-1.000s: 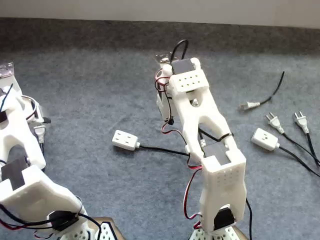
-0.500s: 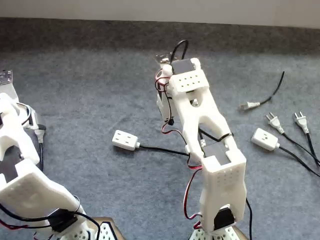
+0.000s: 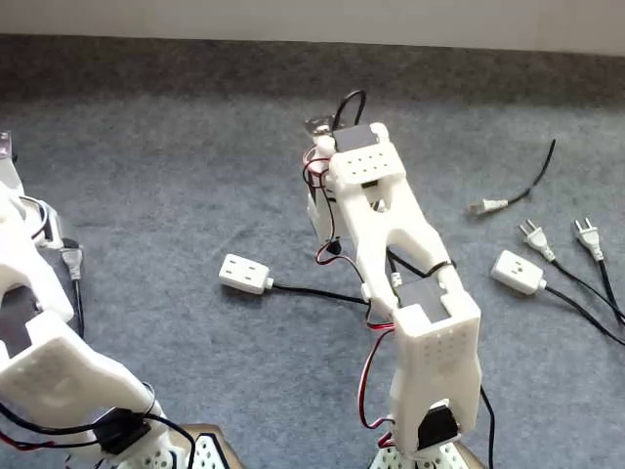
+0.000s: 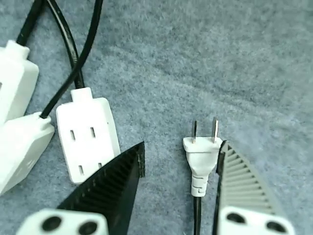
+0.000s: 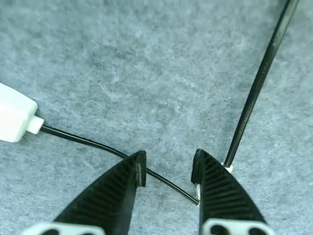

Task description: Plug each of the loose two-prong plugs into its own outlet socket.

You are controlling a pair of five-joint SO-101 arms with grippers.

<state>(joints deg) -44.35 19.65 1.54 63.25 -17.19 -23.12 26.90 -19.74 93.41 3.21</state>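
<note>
Leftward went the left arm point(image 3: 29, 283), by the carpet's point(image 3: 176, 156) left edge in the high view; a socket point(image 3: 244, 274) lies mid-carpet, spare plugs point(image 3: 530, 234) near the right edge. Left wrist view: left gripper point(image 4: 181, 154) spread, a plug point(image 4: 201, 155) between its fingers, touching one, a second socket point(image 4: 90, 139) beside. Right wrist view: right gripper point(image 5: 168, 166) spread over a cord point(image 5: 88, 142).

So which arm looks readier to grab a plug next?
Left, I'd say. The left gripper, open, sits around a white two-prong plug, with an outlet socket lying just beside it. The right gripper, also open, is over a black cord, with no plug between its fingers.
</note>
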